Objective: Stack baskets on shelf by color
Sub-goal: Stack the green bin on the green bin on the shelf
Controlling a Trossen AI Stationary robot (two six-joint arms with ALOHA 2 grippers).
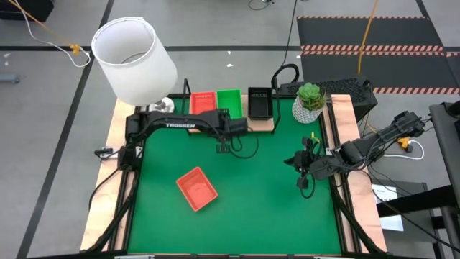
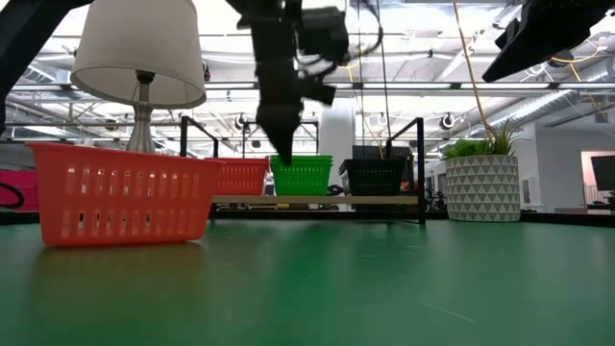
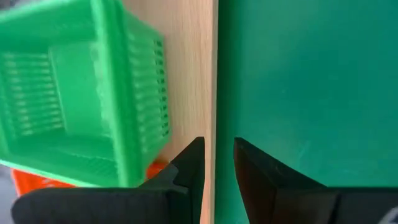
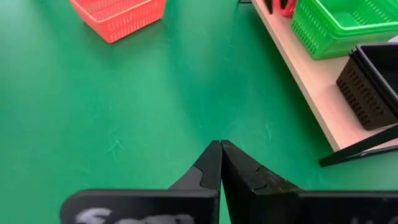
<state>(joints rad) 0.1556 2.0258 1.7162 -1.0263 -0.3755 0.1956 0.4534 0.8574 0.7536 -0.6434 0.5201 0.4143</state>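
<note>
The pictures show one loose orange-red basket [image 1: 196, 188] on the green mat, and on the one shelf [image 1: 262, 124] an orange-red basket [image 1: 203, 102], a green basket [image 1: 229, 100] and a black basket [image 1: 259, 103], each of which may be a stack whose number of layers cannot be told. That makes four baskets or stacks that can be counted: two orange-red, one green and one black. There are also two robot arms, each with one gripper, the left gripper [image 1: 223, 148] and the right gripper [image 1: 304, 184], plus one white-shaded lamp [image 1: 134, 60] and one potted plant [image 1: 310, 101].
</note>
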